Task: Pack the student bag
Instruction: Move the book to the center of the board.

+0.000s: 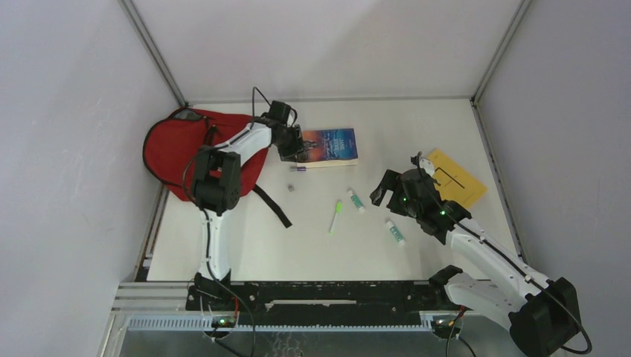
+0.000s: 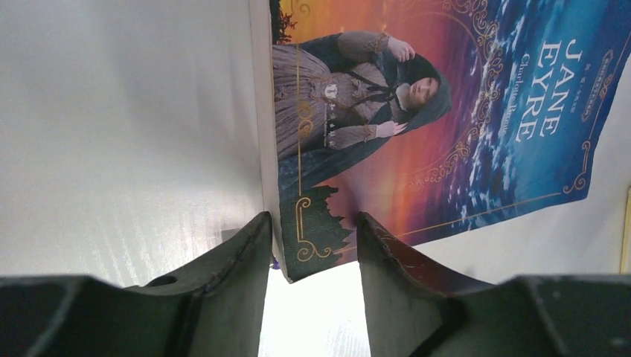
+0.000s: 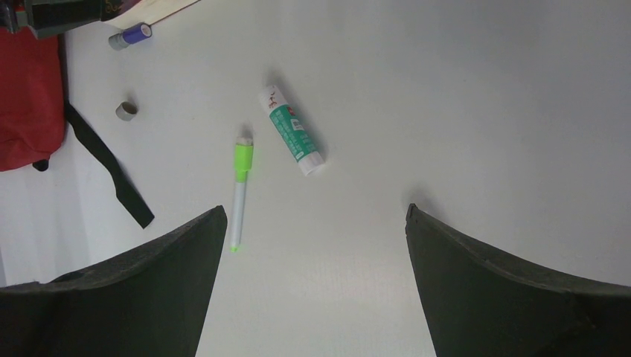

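The red student bag (image 1: 178,149) lies at the far left with a black strap trailing toward the middle; its edge shows in the right wrist view (image 3: 26,97). A "Jane Eyre" book (image 1: 331,145) lies flat just right of the bag. My left gripper (image 1: 298,152) is at the book's near-left corner. In the left wrist view the book (image 2: 446,111) has that corner between my fingers, the left gripper (image 2: 312,223) open around it. My right gripper (image 1: 388,186) is open and empty above bare table; it also shows in the right wrist view (image 3: 316,223).
A green pen (image 1: 335,216), two glue sticks (image 1: 356,199) (image 1: 395,232), a small purple-capped item (image 1: 298,169) and a small grey cylinder (image 1: 291,188) lie mid-table. A yellow envelope (image 1: 454,178) lies behind the right gripper. The bag strap (image 3: 108,167) lies left of the pen (image 3: 239,190).
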Motion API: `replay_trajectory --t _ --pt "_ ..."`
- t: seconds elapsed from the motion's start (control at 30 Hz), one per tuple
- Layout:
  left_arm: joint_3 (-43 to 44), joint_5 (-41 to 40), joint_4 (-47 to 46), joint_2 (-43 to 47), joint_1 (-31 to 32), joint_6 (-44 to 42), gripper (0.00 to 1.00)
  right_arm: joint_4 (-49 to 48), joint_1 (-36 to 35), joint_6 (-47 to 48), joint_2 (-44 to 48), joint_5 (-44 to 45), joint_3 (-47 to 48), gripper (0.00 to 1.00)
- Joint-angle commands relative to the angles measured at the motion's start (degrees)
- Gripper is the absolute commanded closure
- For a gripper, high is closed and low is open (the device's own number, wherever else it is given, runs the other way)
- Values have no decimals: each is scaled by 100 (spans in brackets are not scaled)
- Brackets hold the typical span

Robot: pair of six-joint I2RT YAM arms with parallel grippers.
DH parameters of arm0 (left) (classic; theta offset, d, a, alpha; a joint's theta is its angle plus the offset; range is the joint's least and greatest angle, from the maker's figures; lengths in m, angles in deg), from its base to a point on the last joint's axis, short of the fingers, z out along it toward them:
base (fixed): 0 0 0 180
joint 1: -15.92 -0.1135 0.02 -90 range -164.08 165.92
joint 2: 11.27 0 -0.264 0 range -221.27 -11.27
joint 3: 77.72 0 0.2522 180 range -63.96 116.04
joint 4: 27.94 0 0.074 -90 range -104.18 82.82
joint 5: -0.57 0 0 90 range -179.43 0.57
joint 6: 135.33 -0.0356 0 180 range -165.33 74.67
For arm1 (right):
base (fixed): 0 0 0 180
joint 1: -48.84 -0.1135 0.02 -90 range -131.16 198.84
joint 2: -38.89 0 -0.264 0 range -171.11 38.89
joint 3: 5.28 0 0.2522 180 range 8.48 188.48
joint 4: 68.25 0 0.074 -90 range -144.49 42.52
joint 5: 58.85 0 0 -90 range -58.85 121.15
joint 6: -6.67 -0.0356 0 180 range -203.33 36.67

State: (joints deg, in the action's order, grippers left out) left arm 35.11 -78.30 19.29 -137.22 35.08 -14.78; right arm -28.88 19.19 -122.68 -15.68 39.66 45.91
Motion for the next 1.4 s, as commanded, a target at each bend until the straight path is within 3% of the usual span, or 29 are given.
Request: replay_trajectory --t 0.0,0.2,0.43,0.83,0.87,0.97,1.0,1.27,1.37 --pt "280 409 -206 -52 119 122 53 -64 21 -61 143 32 19 0" --pt "176 754 -344 17 275 166 68 -44 16 -83 100 31 19 0" --pt "-206 801 -563 257 603 217 100 -56 20 -97 27 50 19 0" --pt "-1105 722 -1332 734 1594 966 100 -132 60 -214 -130 242 19 0" --pt "-1150 804 -1358 769 1648 1057 92 -151 124 -215 -133 197 4 0" --pt "-1238 1052 -1375 974 1704 1115 50 -285 512 -256 -136 -78 -94 0" --pt "-1256 1035 -1321 1091 1705 1056 44 -370 644 -266 -130 -191 -128 0" --pt "-889 358 -547 1749 1452 256 31 -1169 1553 -455 -496 -1121 -219 1" --pt "-682 514 -341 1706 1111 89 25 -1399 1628 -615 -822 -1304 -174 2"
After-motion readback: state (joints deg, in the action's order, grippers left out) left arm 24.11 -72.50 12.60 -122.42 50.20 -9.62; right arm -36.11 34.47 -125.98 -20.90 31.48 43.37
